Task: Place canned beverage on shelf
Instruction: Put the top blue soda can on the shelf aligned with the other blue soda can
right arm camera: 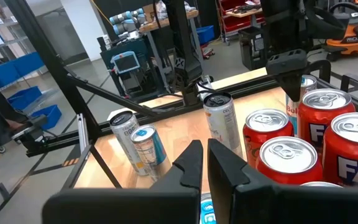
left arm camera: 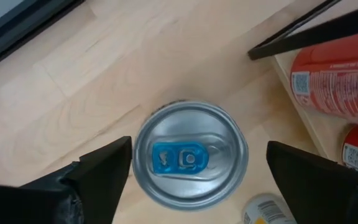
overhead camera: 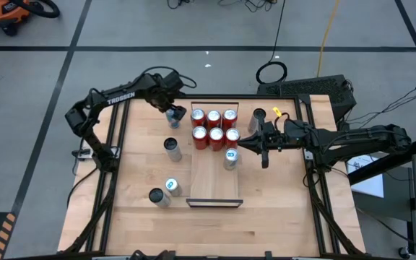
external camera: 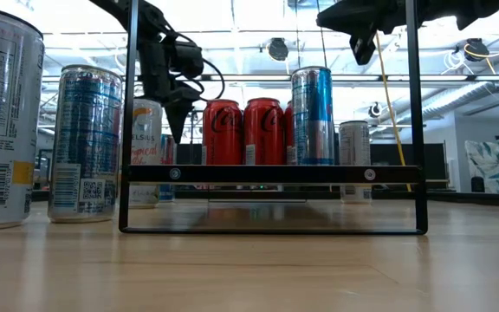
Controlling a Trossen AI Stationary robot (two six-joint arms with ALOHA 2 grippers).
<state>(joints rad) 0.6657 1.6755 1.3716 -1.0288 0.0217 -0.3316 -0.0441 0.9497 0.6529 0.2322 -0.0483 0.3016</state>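
Nearest the low camera, two silver-and-blue cans (overhead camera: 166,191) stand loose on the light-wood bench (overhead camera: 143,173), and a third silver can (overhead camera: 172,147) stands alone farther back; none of these is on the shelf yet. The long narrow light-wood shelf (overhead camera: 214,184) already carries six red cans (overhead camera: 214,128) in two rows at its far end and one silver-and-blue can (overhead camera: 230,157) just in front of them, so I judge the job partly done, with several cans left.

The right end effector (overhead camera: 265,146) hovers above the shelf beside that blue can, fingers clenched together and gripping nothing.

Farthest back, the left end effector (left arm camera: 191,171) is poised over the silver can with a blue pull tab (left arm camera: 190,157), which stands on the bench just outside the shelf's far corner. Its fingers (left arm camera: 104,174) are spread wide to either side of the lid, clear of the rim, so nothing is grasped yet.
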